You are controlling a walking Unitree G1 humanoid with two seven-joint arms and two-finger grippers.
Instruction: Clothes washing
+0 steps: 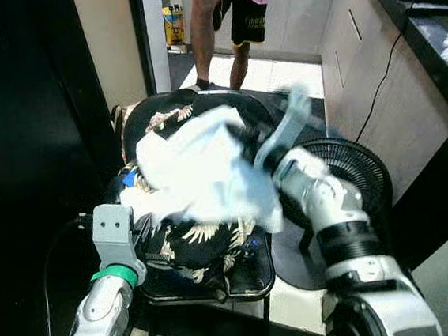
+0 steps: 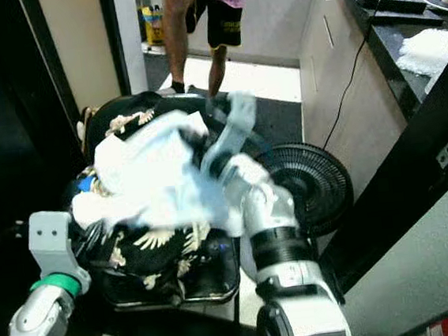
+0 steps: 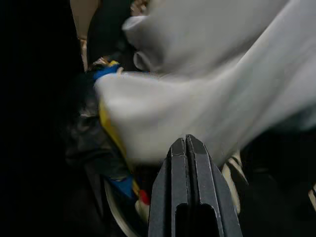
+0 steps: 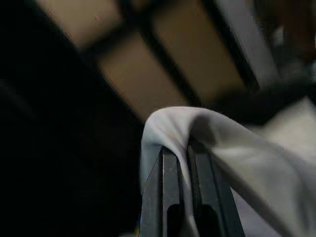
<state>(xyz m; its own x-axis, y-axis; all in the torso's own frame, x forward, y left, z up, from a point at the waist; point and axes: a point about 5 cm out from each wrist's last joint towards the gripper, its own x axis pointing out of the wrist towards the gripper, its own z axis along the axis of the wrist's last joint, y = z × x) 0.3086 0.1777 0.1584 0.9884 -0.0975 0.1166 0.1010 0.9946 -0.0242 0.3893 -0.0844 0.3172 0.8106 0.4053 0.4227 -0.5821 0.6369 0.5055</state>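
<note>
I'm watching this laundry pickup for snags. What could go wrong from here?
The right gripper is shut on a fold of the white cloth; the hold looks shallow and might slip. The cloth hangs over the dark patterned shirt on the chair, so lifting may drag that along. The fan stands beside the right arm, and a person stands behind the chair; a wide swing could hit either.

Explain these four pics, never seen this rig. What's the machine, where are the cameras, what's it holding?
It is a walking humanoid robot with two silver arms. The top two pictures come from its head, looking down; the other two come from its wrists. Before it stands a black chair piled with clothes, including a dark patterned shirt. The right gripper is shut on a white cloth, lifting it. The left gripper, shut and empty, waits beside the pile. A fan and a person's legs are behind.
</note>
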